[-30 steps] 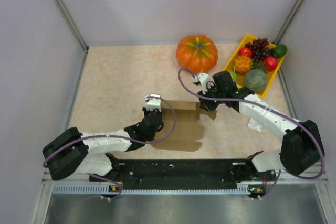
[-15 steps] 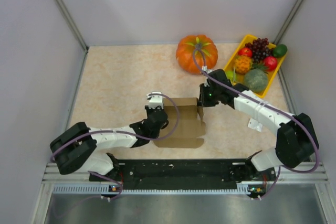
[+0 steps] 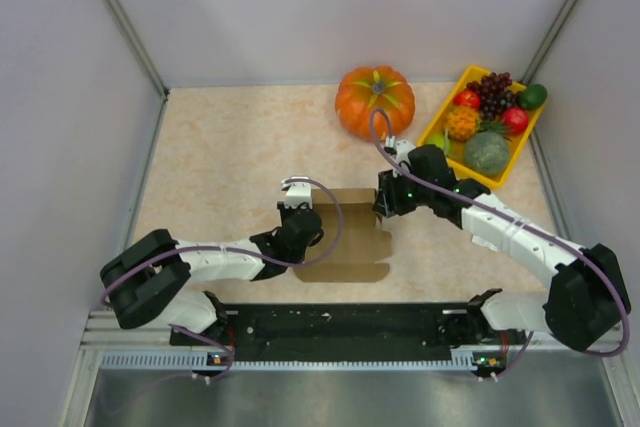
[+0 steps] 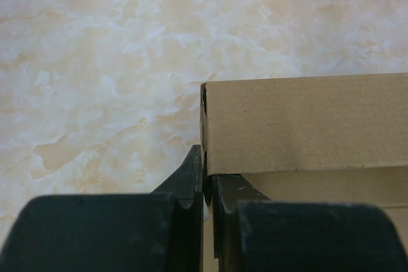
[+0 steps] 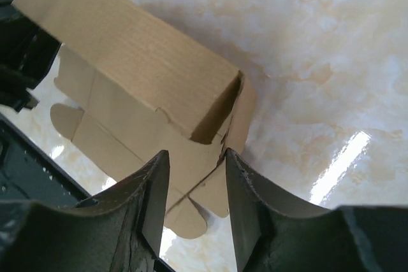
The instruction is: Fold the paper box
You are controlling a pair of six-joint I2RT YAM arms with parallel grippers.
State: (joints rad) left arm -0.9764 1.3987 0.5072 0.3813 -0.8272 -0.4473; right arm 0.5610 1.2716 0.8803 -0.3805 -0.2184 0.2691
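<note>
The paper box (image 3: pixel 345 237) is plain brown cardboard, partly folded, in the middle of the table, with its far wall raised and its near flaps flat. My left gripper (image 3: pixel 300 219) is shut on the box's left end. In the left wrist view its jaws (image 4: pixel 205 171) pinch the cardboard edge below the raised wall (image 4: pixel 306 122). My right gripper (image 3: pixel 384 209) is open at the box's right end. In the right wrist view its fingers (image 5: pixel 194 165) straddle the end of the raised wall (image 5: pixel 127 49), and the end flap (image 5: pixel 241 119) lies by the right-hand finger.
An orange pumpkin (image 3: pixel 375 102) stands behind the box. A yellow tray (image 3: pixel 446 104) of plastic fruit is at the back right. A small white scrap (image 3: pixel 487 239) lies under my right arm. Grey walls close in the left, right and back.
The box's far wall has stayed raised. My right gripper has let go of the right flap and moved slightly left and nearer. My left gripper has kept its hold.
</note>
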